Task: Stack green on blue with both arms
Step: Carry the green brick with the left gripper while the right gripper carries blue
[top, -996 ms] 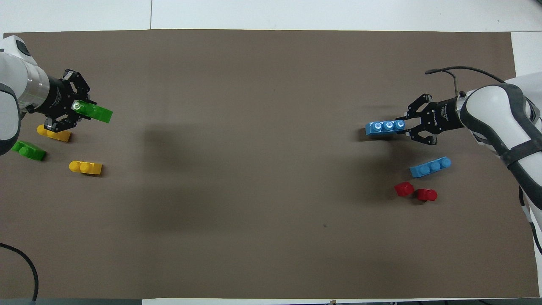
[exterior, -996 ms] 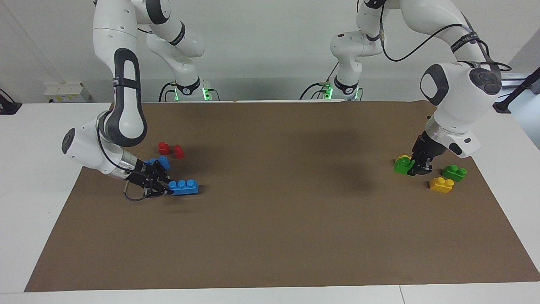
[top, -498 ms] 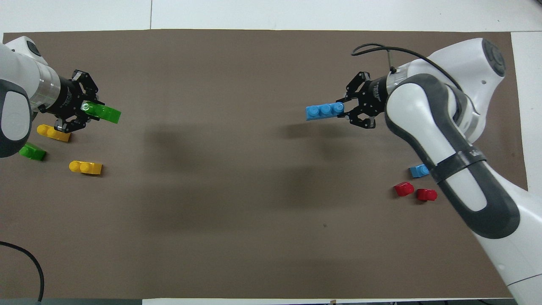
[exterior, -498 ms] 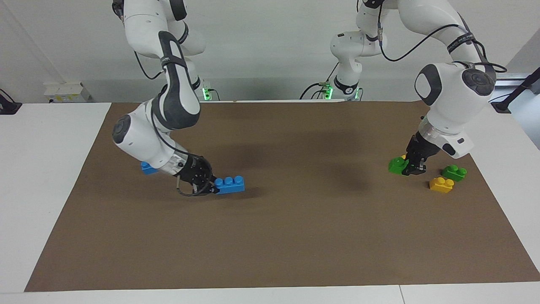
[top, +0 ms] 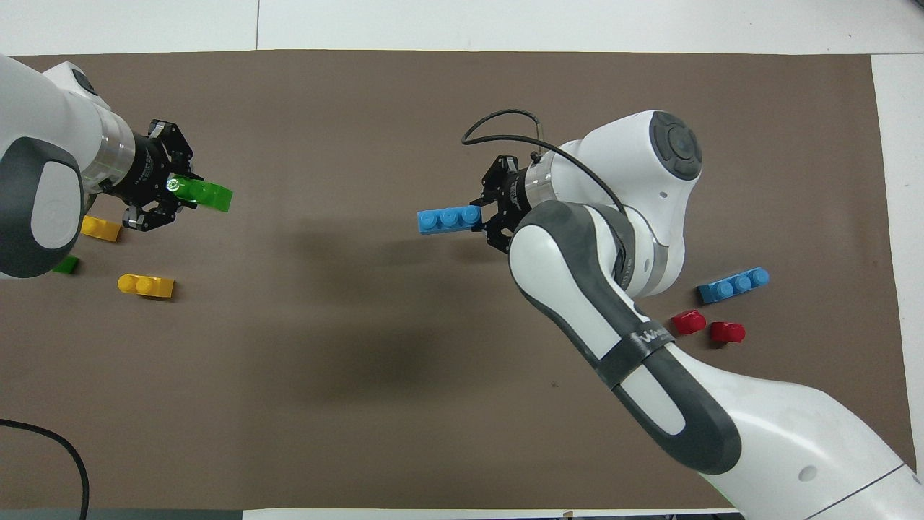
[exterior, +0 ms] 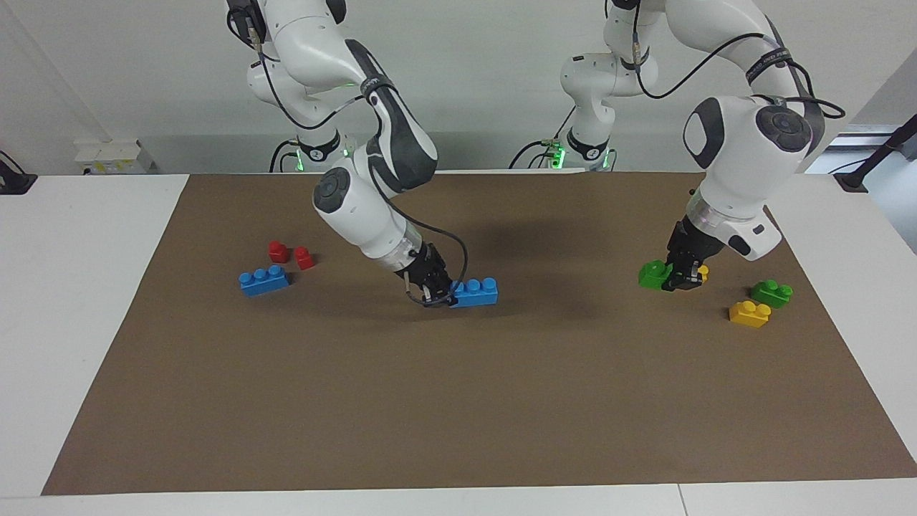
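Observation:
My right gripper (exterior: 448, 294) is shut on one end of a long blue three-stud brick (exterior: 476, 292) and holds it level, well above the middle of the brown mat (exterior: 458, 401). The overhead view shows this gripper (top: 482, 217) and the brick (top: 449, 219) as well. My left gripper (exterior: 679, 278) is shut on a small green brick (exterior: 653, 274) high over the mat toward the left arm's end. The overhead view shows the left gripper (top: 175, 189) and the green brick (top: 207, 194) sticking out toward the middle.
A second blue brick (exterior: 264, 279) and two red pieces (exterior: 290, 254) lie toward the right arm's end. A second green brick (exterior: 771, 292) and a yellow brick (exterior: 749, 313) lie toward the left arm's end. Another yellow brick (top: 101, 227) lies under the left wrist.
My right gripper has carried the blue brick from the right arm's end to the middle of the mat. My left gripper has shifted the green brick a little toward the middle.

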Action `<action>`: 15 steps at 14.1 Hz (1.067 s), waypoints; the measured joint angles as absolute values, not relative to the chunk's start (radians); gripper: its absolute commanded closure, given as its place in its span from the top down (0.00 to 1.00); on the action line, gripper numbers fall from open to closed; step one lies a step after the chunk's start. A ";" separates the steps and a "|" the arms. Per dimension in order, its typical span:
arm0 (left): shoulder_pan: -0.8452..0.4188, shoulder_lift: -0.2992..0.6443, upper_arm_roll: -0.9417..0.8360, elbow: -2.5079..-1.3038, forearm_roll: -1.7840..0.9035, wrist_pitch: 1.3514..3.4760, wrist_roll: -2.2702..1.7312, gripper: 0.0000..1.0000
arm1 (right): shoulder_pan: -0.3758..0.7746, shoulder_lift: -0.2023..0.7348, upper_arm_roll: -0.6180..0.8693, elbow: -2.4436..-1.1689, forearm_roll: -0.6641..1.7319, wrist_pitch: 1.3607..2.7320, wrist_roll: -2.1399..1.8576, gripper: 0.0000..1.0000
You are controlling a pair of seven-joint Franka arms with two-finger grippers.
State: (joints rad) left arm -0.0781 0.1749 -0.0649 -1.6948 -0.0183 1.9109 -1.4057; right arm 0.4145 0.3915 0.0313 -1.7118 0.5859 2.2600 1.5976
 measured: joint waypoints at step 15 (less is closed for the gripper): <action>-0.388 0.158 -0.079 -1.801 -0.018 2.060 -1.911 0.00 | 0.531 0.478 0.029 -1.811 0.629 2.512 1.679 0.00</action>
